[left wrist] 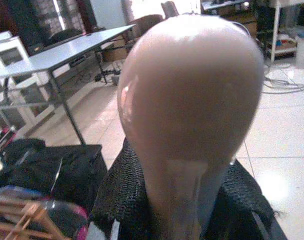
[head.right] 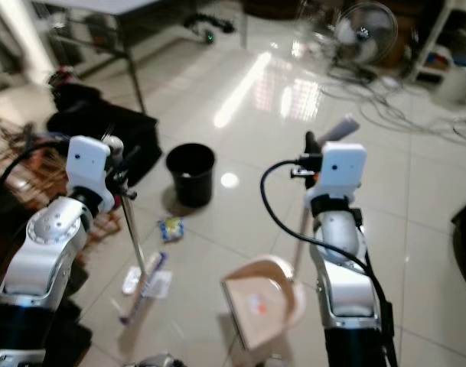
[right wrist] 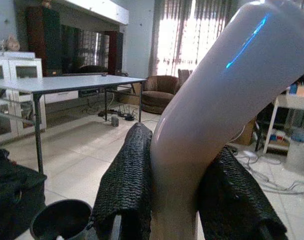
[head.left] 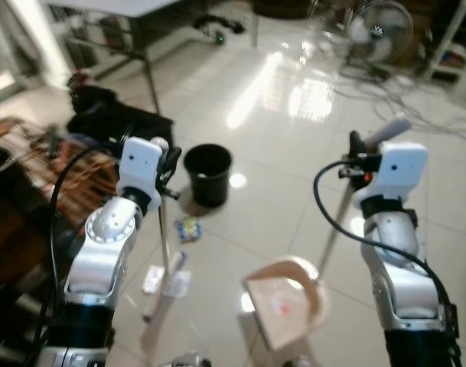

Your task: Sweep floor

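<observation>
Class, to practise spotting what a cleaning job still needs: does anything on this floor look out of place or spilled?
Yes. Litter lies on the tiled floor beside the black bin rather than in it: a colourful wrapper and pale scraps near the broom head. The dustpan sits nearby.

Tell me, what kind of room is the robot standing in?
Probably a home living room used partly for work: glossy tiled floor, a brown armchair by curtained windows, a long table, and a standing fan with loose cables.
</observation>
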Robot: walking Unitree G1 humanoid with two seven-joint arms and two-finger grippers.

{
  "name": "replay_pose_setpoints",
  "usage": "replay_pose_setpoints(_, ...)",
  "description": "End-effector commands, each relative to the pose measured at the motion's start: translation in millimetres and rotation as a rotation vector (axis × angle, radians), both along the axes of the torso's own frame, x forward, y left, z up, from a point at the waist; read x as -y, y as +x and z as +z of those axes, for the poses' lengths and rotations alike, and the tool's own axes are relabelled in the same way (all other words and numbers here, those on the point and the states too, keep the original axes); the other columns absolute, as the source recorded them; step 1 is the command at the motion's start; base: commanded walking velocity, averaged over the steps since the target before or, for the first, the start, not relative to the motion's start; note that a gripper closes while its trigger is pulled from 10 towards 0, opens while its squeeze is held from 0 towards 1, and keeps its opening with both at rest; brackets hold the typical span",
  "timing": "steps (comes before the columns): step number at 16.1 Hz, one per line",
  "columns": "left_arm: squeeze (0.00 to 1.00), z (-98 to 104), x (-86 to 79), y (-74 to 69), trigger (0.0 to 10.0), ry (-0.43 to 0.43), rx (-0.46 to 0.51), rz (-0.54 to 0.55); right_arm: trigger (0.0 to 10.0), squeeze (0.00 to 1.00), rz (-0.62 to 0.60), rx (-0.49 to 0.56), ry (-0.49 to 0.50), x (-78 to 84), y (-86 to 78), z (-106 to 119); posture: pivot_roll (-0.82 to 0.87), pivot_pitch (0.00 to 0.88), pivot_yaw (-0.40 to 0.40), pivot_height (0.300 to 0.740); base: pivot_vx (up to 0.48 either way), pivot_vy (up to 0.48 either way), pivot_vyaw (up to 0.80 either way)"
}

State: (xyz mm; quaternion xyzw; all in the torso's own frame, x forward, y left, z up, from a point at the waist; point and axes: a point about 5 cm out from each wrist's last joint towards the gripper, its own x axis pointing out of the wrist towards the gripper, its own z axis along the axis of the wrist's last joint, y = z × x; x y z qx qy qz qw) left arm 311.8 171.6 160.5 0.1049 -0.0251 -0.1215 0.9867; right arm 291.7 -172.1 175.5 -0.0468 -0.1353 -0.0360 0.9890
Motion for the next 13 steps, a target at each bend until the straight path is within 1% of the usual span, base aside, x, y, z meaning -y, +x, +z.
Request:
replay_pose_setpoints(1, 0.00, 11, -1.2, -1.5, 10.0, 0.006, 0.056, 0.009, 10.0, 0.00, -0.009, 0.059, -0.001, 0.0, 0.5, 10, -0.03, 0.071, 0.012, 0.740, 0.000, 0.330, 0.00)
replay_pose_setpoints(4, 0.00, 10, 2.5, -0.7, 10.0, -0.001, 0.054, -0.005, 10.0, 0.00, -0.025, 0.057, 0.007, 3.8, -0.7, 9, -0.04, 0.065, 0.015, 0.740, 0.000, 0.318, 0.00)
replay_pose_setpoints(6, 0.00, 11, 7.5, 0.3, 10.0, 0.067, 0.069, -0.023, 10.0, 0.00, -0.045, 0.054, 0.032, 7.3, -2.9, 7, -0.04, 0.061, 0.014, 0.740, 0.000, 0.000, 0.00)
replay_pose_setpoints(7, 0.00, 10, 10.3, 0.1, 10.0, 0.082, 0.073, -0.022, 10.0, 0.00, -0.055, 0.051, 0.043, 8.1, -4.6, 6, -0.04, 0.059, 0.015, 0.740, 0.000, -0.480, 0.00)
replay_pose_setpoints(9, 0.00, 9, 14.5, -0.9, 10.0, 0.063, 0.072, -0.033, 10.0, 0.00, -0.072, 0.045, 0.062, 8.6, -7.4, 3, -0.04, 0.057, 0.018, 0.740, 0.000, -0.480, 0.00)
replay_pose_setpoints(11, 0.00, 9, 14.6, -0.7, 10.0, 0.060, 0.067, -0.037, 10.0, 0.00, -0.077, 0.043, 0.069, 8.7, -7.9, 3, -0.04, 0.057, 0.022, 0.740, 0.000, -0.480, 0.00)
replay_pose_setpoints(13, 0.00, 8, 12.7, 0.1, 10.0, -0.018, 0.046, -0.024, 10.0, 0.00, -0.082, 0.043, 0.072, 9.4, -8.2, 3, -0.04, 0.057, 0.025, 0.740, 0.000, 0.000, 0.00)
